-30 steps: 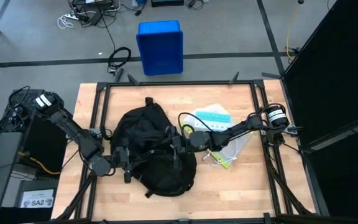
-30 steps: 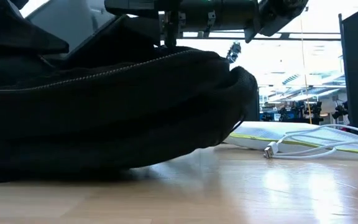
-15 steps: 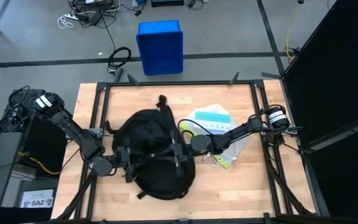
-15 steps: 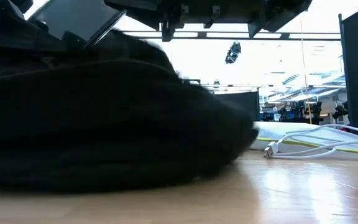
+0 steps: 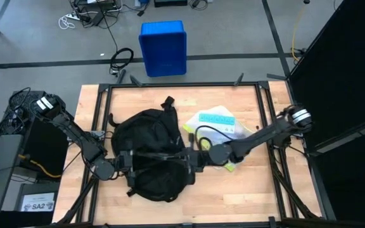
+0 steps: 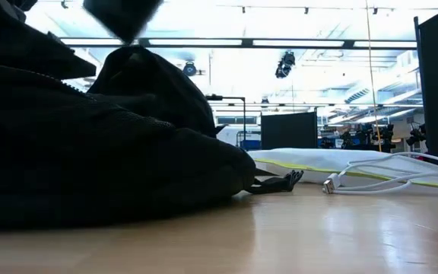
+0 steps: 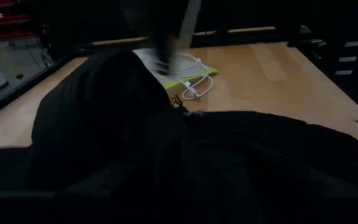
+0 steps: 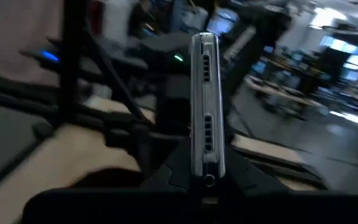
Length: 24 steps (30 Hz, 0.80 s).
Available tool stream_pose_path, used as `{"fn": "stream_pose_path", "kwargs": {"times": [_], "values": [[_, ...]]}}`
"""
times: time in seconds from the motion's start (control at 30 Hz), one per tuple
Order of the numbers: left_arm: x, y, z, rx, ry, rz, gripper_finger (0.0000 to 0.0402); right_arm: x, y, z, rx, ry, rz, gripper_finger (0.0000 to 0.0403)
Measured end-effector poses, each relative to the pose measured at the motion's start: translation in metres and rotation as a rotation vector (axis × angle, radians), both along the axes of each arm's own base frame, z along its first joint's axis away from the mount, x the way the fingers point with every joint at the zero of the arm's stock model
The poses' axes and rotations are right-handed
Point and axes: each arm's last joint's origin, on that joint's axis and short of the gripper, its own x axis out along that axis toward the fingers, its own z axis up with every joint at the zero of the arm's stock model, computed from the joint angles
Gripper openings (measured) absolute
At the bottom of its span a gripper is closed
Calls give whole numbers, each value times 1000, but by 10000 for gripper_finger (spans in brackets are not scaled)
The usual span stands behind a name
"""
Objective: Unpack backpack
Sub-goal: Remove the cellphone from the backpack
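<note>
While one backpack (image 5: 147,155) lies between two hands, right hand (image 5: 192,159) pinched closed

The backpack (image 5: 149,152) at the centre of the high view is black all over. Right of it lie a pale blue patterned packet (image 5: 215,120) and a white cable (image 6: 371,176). The table (image 5: 246,190) is light wood; a blue bin (image 5: 163,47) stands above it.

A blue bin (image 5: 163,47) stands on grey floor (image 5: 233,31) behind the table.
</note>
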Motion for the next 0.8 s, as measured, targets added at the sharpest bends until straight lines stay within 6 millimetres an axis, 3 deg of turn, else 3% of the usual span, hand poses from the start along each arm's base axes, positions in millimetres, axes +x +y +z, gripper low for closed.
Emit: {"fn": "stream_pose_path", "kwargs": {"times": [0.1, 0.23, 0.5, 0.63, 0.8], "values": [[0, 0, 1, 16, 0, -4, 233, -17, 7, 10, -52, 50, -124, 10], [0, 0, 1, 17, -3, 6, 234, -39, 13, 4, -115, 195, -292, 10], [1, 1, 1, 16, -10, 32, 234, -72, -9, -36, -81, 560, -505, 10], [1, 1, 1, 13, -12, 37, 234, -77, -22, -58, -50, 738, -586, 10], [1, 1, 1, -3, -14, 42, 234, -68, -26, -75, 38, 851, -552, 13]]}}
